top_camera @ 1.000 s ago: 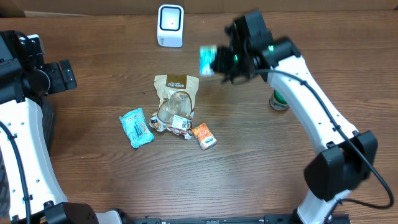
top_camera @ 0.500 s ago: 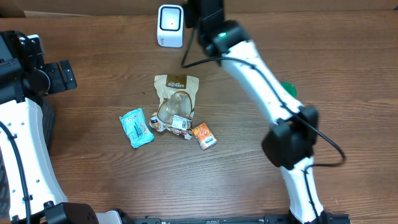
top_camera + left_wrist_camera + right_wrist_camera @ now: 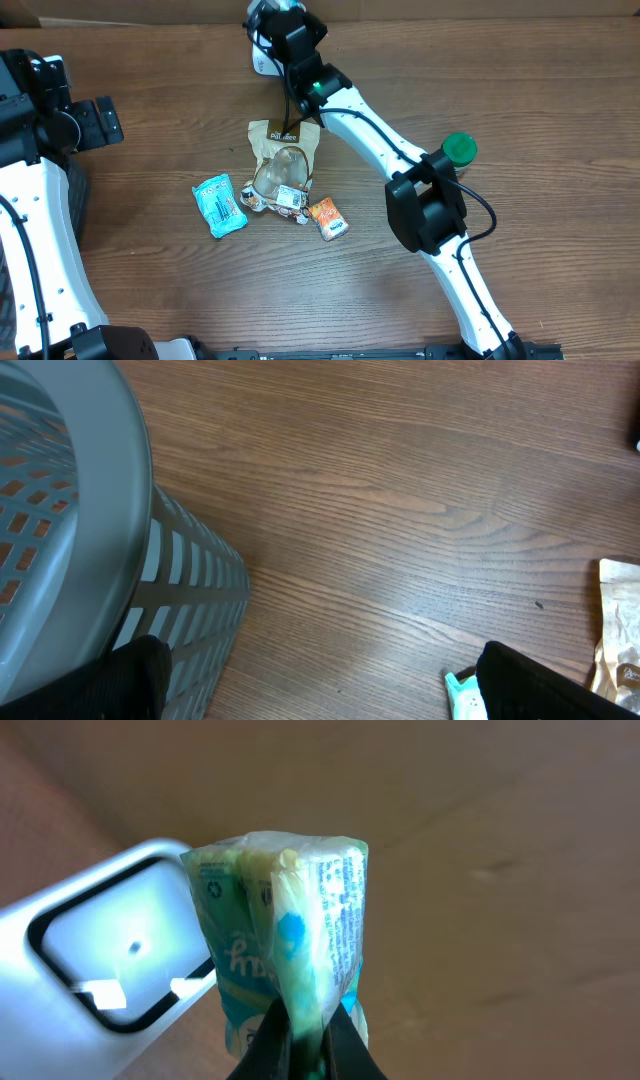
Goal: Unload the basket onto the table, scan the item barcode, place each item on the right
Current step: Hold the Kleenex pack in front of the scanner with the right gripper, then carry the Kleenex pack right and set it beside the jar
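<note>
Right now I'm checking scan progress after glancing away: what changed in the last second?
The right gripper, shut on the packet, swung left and towards the table's far edge, bringing the packet in front of the scanner. Nothing was grasped or released. The left arm, pouch, teal snack, orange snack and bottle stayed put.

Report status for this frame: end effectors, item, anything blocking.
Right end effector shut on green packet, held close by white scanner. Left end effector open, empty, beside grey basket. Nothing visible blocking the scanner.
</note>
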Controlling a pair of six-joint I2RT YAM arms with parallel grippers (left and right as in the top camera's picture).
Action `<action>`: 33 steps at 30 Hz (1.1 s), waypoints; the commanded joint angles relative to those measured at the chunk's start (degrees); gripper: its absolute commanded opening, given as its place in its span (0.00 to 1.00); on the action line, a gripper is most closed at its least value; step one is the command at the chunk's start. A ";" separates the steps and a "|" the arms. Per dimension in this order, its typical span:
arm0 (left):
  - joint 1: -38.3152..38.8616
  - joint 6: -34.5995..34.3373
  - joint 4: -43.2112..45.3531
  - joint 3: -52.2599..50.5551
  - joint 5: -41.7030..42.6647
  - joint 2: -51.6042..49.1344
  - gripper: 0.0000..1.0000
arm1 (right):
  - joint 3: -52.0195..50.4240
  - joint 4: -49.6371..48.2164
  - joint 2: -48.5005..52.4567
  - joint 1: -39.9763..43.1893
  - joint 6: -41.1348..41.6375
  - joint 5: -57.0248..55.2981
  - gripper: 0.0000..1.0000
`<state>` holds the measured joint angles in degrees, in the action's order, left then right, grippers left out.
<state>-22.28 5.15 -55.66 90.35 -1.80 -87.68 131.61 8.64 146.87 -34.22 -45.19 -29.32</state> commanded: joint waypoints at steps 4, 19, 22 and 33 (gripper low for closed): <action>-0.57 1.51 0.13 -0.26 -0.11 -0.07 1.00 | 0.79 -0.15 2.01 -0.17 -7.63 3.91 0.04; -0.57 1.51 0.15 -0.26 -0.11 -0.07 0.99 | 0.79 3.43 -5.77 -0.59 8.07 4.81 0.04; -0.57 1.51 0.13 -0.26 -0.11 -0.07 1.00 | 0.79 11.52 -11.93 -0.68 14.99 7.67 0.04; -0.57 1.51 0.15 -0.26 -0.11 -0.07 1.00 | 0.79 53.53 -32.02 3.78 53.29 20.94 0.04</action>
<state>-22.28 5.15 -55.68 90.35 -1.78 -87.68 132.05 57.21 118.04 -32.88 -4.78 -14.46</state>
